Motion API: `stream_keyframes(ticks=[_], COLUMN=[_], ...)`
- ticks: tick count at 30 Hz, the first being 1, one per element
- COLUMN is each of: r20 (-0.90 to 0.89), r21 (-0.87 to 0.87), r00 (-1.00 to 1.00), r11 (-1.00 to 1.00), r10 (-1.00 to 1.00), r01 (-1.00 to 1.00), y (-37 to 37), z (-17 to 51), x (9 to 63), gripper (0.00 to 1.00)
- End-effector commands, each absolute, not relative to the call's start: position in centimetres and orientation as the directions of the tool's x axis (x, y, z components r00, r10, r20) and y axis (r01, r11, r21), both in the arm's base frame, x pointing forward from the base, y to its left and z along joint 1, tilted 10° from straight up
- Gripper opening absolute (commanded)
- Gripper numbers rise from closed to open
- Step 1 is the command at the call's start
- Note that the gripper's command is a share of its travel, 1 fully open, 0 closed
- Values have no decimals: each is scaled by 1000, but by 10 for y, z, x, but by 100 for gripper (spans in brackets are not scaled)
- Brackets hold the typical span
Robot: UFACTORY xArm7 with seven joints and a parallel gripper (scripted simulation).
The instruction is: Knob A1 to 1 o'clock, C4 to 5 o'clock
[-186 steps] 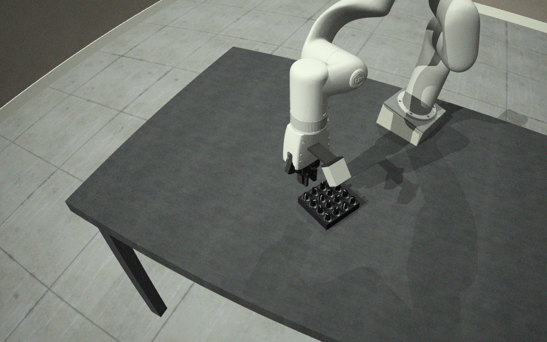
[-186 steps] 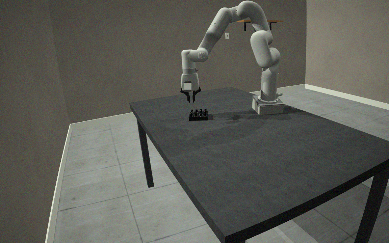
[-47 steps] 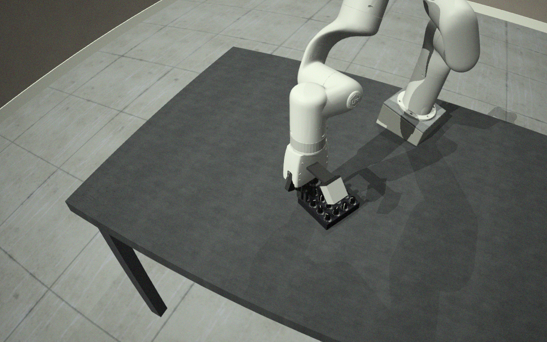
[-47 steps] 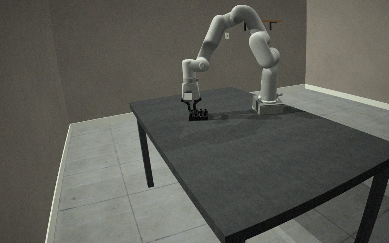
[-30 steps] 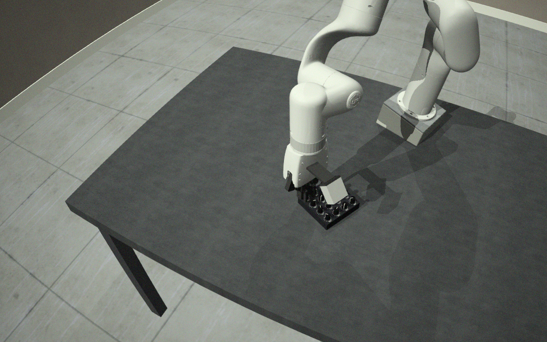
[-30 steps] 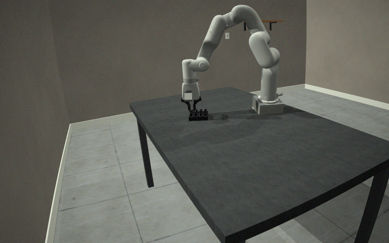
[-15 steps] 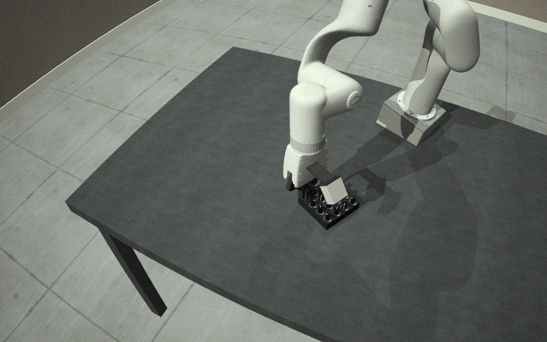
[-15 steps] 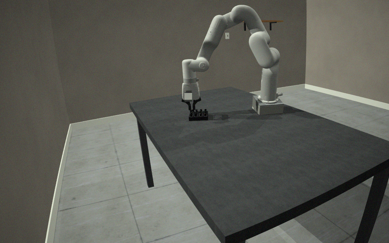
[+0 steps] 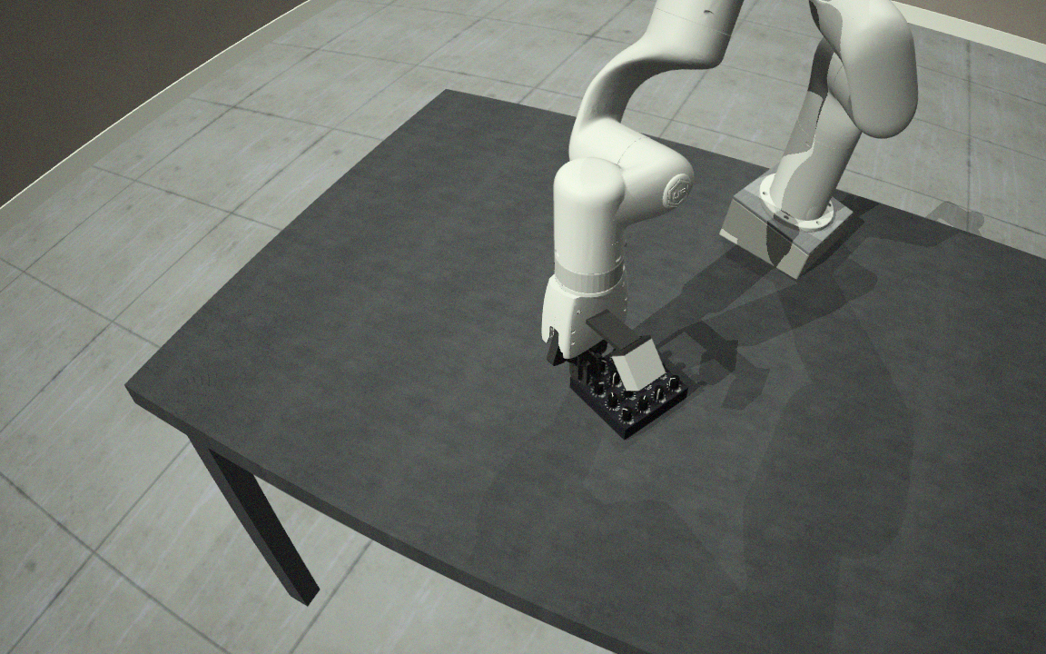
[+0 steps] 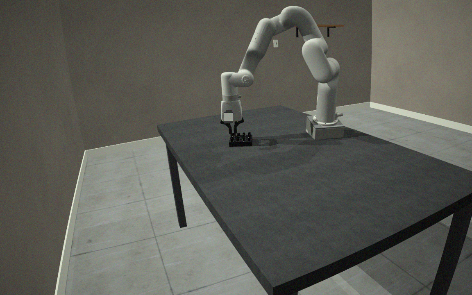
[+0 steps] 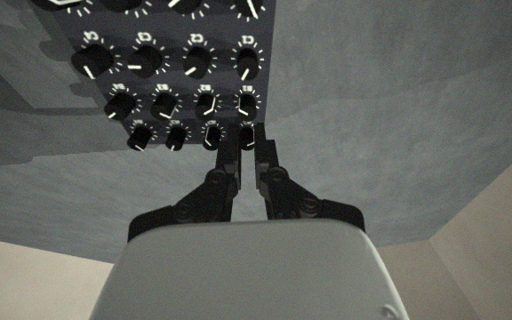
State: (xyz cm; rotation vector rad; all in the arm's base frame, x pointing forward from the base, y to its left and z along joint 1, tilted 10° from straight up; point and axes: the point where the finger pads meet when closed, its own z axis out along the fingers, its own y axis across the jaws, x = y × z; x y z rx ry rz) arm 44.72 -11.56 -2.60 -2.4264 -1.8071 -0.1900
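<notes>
The black knob box (image 9: pixel 628 398) stands on the dark table and also shows in the exterior view (image 10: pixel 240 139). In the wrist view its rear row is nearest to me, with the names toward the top of the picture. My gripper (image 11: pixel 247 138) is down over the rear right corner as seen here, and its two fingers sit close on either side of knob A1 (image 11: pixel 247 137). The fingers are shut on it. Knob C4 (image 11: pixel 91 61) is at the left end of the third row, its white line pointing down and right in the picture. The gripper also shows in the top view (image 9: pixel 587 365).
The arm's base block (image 9: pixel 786 232) stands at the back of the table, well away from the box. The box lies near the table's left half, with the table edge some way off.
</notes>
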Motion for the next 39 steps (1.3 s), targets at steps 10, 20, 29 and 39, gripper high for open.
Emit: stream_keyframes(ticks=[10,20,29,39], r20=[165,165,164,161], r21=[-10,-12,-21,-36], r00=[284,296,347,435], r11=[-286,-298,-349,-436], r10=[945,941,923,886], r01=[958,955,937,899], y=[-117,-117,-117,-117], z=[-25,-25,-25,-25], x=[449,449,449,449], gripper=[8,8,8,8])
